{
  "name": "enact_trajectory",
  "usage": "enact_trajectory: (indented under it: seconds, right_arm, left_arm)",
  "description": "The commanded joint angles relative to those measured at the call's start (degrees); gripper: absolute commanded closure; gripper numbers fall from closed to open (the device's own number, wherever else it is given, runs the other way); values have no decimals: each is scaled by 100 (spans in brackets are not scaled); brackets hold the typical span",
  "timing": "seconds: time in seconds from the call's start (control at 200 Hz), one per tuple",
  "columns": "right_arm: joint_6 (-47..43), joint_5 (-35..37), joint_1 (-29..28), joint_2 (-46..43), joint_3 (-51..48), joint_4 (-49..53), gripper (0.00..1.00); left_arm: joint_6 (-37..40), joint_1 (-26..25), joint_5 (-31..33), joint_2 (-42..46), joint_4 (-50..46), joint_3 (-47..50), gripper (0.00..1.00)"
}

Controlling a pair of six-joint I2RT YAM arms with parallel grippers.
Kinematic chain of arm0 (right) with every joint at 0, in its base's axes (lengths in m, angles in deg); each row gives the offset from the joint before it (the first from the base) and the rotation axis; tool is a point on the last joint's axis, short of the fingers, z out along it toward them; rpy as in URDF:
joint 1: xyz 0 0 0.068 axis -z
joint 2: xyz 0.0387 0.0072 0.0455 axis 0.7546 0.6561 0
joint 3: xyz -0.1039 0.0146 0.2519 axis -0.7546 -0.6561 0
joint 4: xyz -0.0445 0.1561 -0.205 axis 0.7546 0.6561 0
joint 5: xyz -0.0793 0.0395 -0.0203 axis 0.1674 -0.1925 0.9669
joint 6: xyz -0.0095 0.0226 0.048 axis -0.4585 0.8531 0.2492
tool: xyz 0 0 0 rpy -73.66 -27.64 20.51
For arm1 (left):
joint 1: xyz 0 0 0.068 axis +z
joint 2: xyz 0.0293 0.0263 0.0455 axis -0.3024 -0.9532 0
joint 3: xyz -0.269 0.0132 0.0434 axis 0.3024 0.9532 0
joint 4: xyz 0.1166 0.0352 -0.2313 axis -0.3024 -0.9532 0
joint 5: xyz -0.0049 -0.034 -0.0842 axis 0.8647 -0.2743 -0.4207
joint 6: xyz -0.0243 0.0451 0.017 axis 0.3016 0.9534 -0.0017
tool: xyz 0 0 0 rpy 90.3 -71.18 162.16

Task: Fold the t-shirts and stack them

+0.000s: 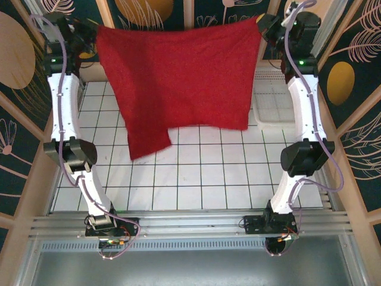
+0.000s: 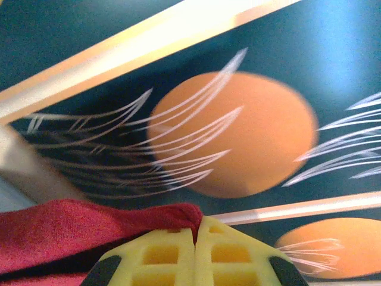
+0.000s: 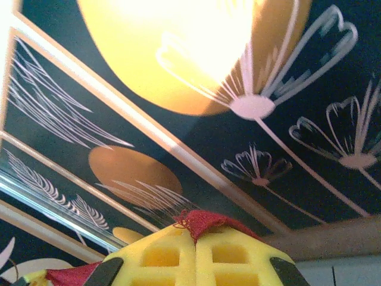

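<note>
Hanging above the far half of the white-tiled tabletop (image 1: 202, 179), a plain deep-red t-shirt (image 1: 178, 83) is stretched like a curtain between two raised white robot arms. Its top edge runs almost straight from one arm to the other. The bottom edge is uneven: the left part drops in a longer flap toward the middle of the tabletop, and the right part ends higher. Whether the flap touches the tiles cannot be told.

The left gripper (image 1: 89, 37) is up over the far left corner of the tabletop, clamped on the shirt's upper left corner. In the left wrist view, the left gripper (image 2: 195, 238) has its yellow jaws pressed together, with the t-shirt (image 2: 59, 229) bunched at their tips and trailing off to the left.

The right gripper (image 1: 265, 27) is up over the far right corner, clamped on the shirt's upper right corner. In the right wrist view, the right gripper (image 3: 194, 238) has its yellow jaws closed, with a small peak of the t-shirt (image 3: 202, 219) pinched between the tips.

A white mesh basket (image 1: 271, 98) sits at the far right corner of the tabletop, partly hidden behind the cloth. Dark wall panels (image 1: 15, 53) with orange circles surround the table.
</note>
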Motion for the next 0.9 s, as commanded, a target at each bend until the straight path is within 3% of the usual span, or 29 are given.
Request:
enact_trajectory:
  seconds: [0.0,0.1,0.205,0.375,0.495,0.515,0.611,0.651,0.741,0.896]
  right_arm:
    - [-271,54,159,-130,711,251,100]
    - [-589,211,185,-462,521,480,100]
    - [-683,337,183,-1248,-719,257,100]
    - [-458,597,163,-2711,-3585,7,100]
    - [-351,719,76,-3557,-5749,-48,100]
    - [-333,727,58,-3668,-6089,-63,100]
    - [-205,697,13,-3993,-7418,35,61]
    - [-213,661,9,-4021,-7783,181,51]
    - [-353,764,-96,-4013,-8284,562,43]
    - [-411,1054,-331,-4123,-8646,784,43]
  left_arm:
    - [66,145,-146,647,862,-394,100]
    - [457,150,100,1130,714,-222,100]
    - [797,149,433,2022,474,775,100]
    - [631,150,851,3825,653,4305,100]
    - [265,141,762,4862,1000,6974,100]
    - [231,141,758,4999,1000,7364,95]
    - [359,137,988,5374,583,8611,61]
    - [401,139,1115,5489,365,8998,51]
    - [304,141,1220,5704,-6,9572,43]
    - [208,133,1286,5928,-472,9800,43]
